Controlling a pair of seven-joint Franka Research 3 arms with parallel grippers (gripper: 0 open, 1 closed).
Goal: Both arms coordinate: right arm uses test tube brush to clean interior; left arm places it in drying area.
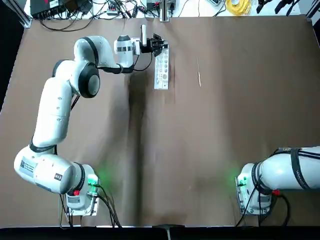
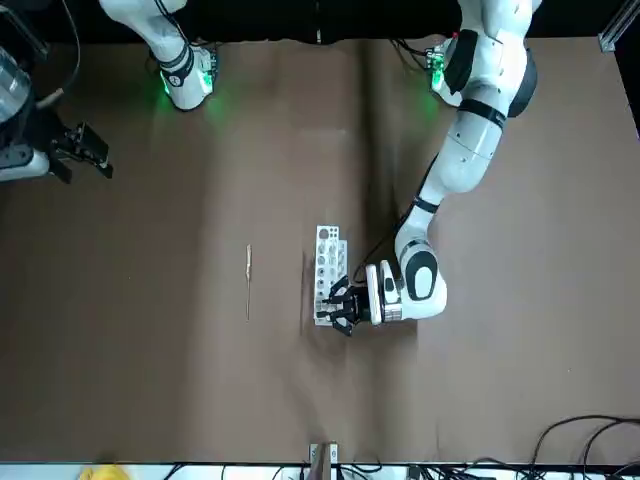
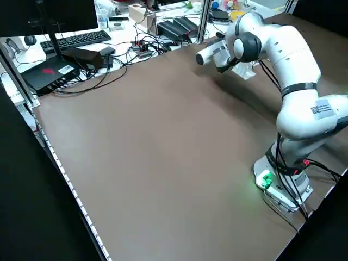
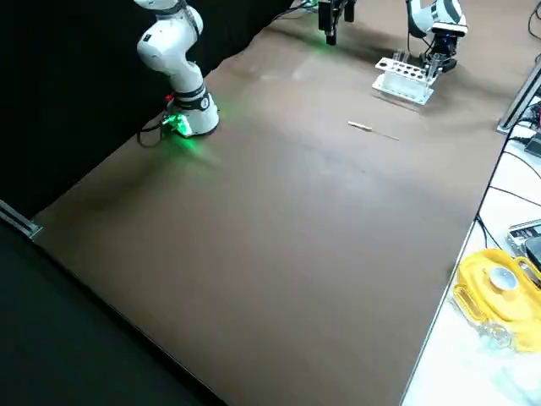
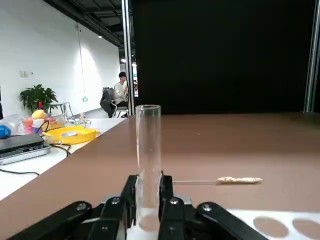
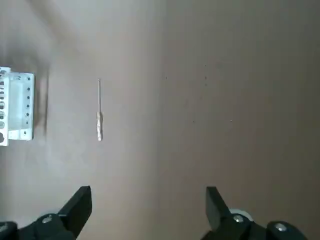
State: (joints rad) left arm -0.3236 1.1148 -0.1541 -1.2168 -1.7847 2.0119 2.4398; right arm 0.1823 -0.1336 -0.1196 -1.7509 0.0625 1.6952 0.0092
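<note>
On the brown desk [image 1: 210, 150], the left arm [image 1: 60, 100] reaches to the upper centre of the overhead frame, its gripper [image 5: 148, 200] pinching an upright clear glass tube [image 5: 148, 150] at the far end of the white rack [image 1: 161, 70]. The right arm [image 1: 285, 170] sits at the lower right, its gripper [image 6: 148, 200] spread wide. The thin brush [image 1: 199, 72] lies flat, just right of the rack.

Thin straw-coloured stick brush [image 1: 199, 73] lies flat on brown table, apart from small white holed rack [image 1: 161, 70]. Clear glass tube [image 5: 148, 165] stands upright at rack's far end, pinched by left gripper [image 5: 148, 206].
</note>
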